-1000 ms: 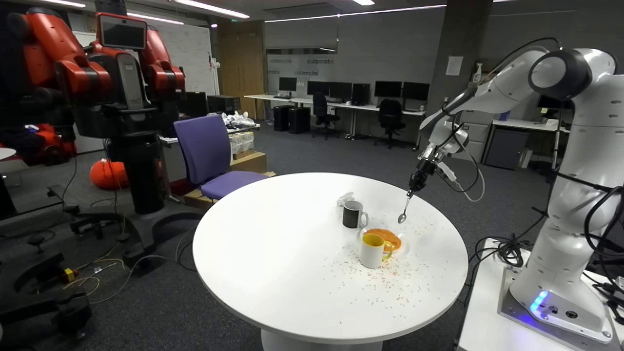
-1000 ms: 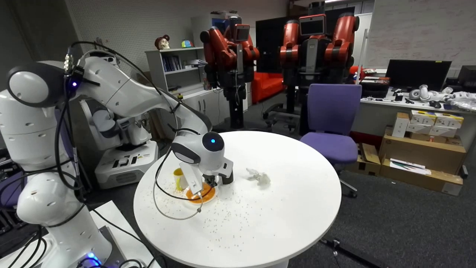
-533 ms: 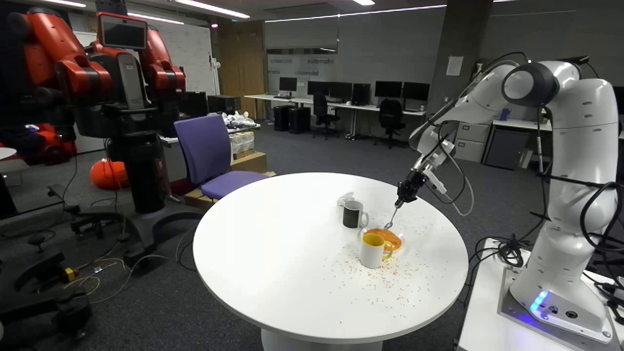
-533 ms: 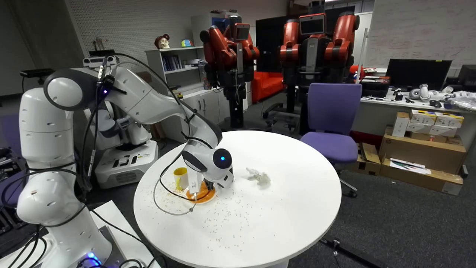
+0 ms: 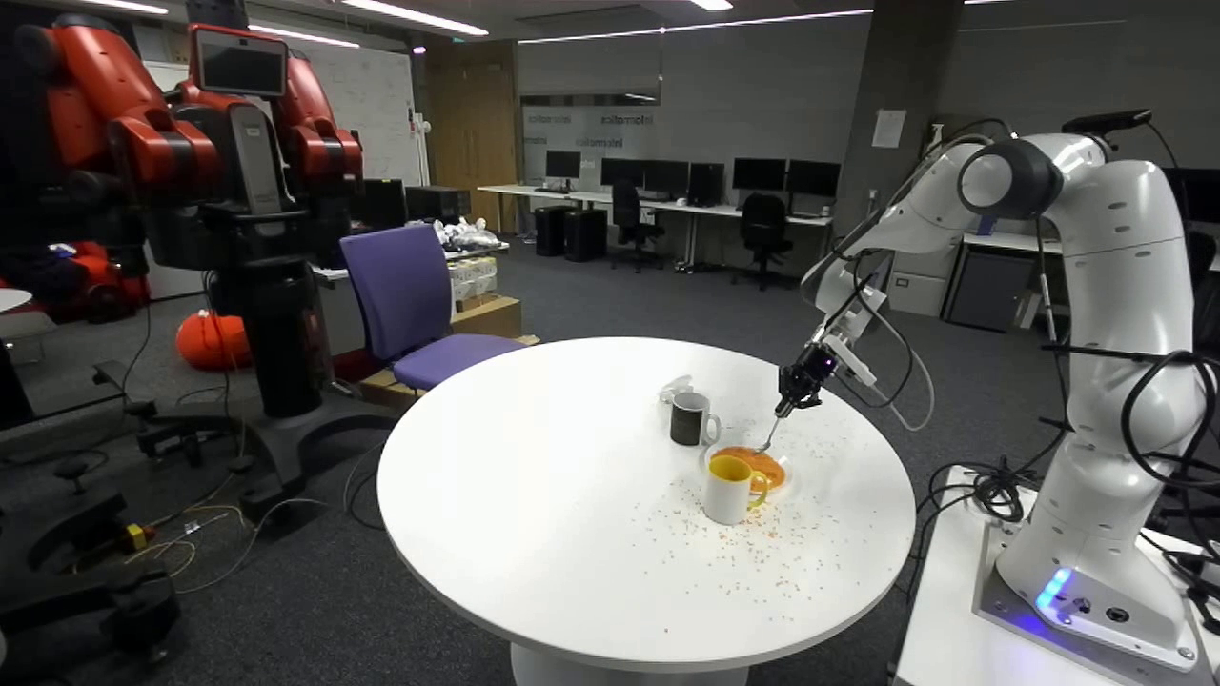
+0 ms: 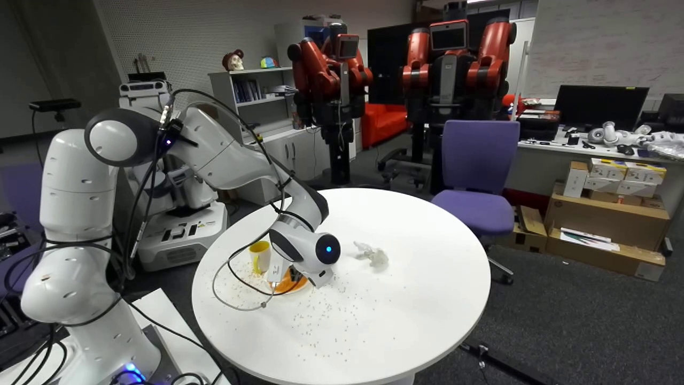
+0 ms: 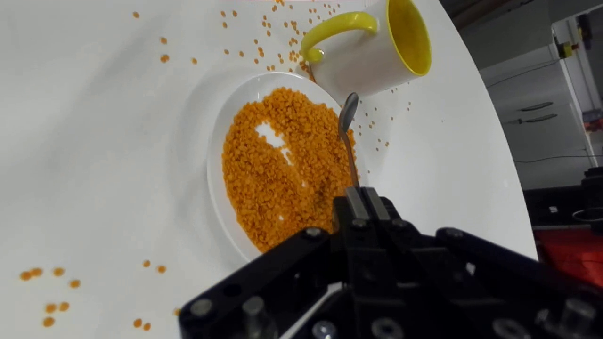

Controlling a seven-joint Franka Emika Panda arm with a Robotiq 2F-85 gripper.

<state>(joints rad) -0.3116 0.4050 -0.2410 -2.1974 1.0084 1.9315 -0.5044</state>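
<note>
I have the end effector [image 7: 365, 192] clamped on the handle of a metal spoon [image 7: 349, 115], fingertips pressed close around the thin shaft. The spoon slants downward, its bowl at the edge of a white plate [image 7: 216, 165] spread with orange lentils [image 7: 256, 183]; whether it touches them, I can't tell from here. My wrist view shows bare white streaks among the lentils. Just beside the plate, a white mug [image 7: 353, 66] with yellow lining and handle stands upright; in an exterior view I see a black mug [image 5: 686, 426] upright near the plate too. Stray lentils [image 7: 164, 58] dot the round white worktop [image 5: 515, 476], where crumpled whitish film [image 6: 377, 258] also lies.
</note>
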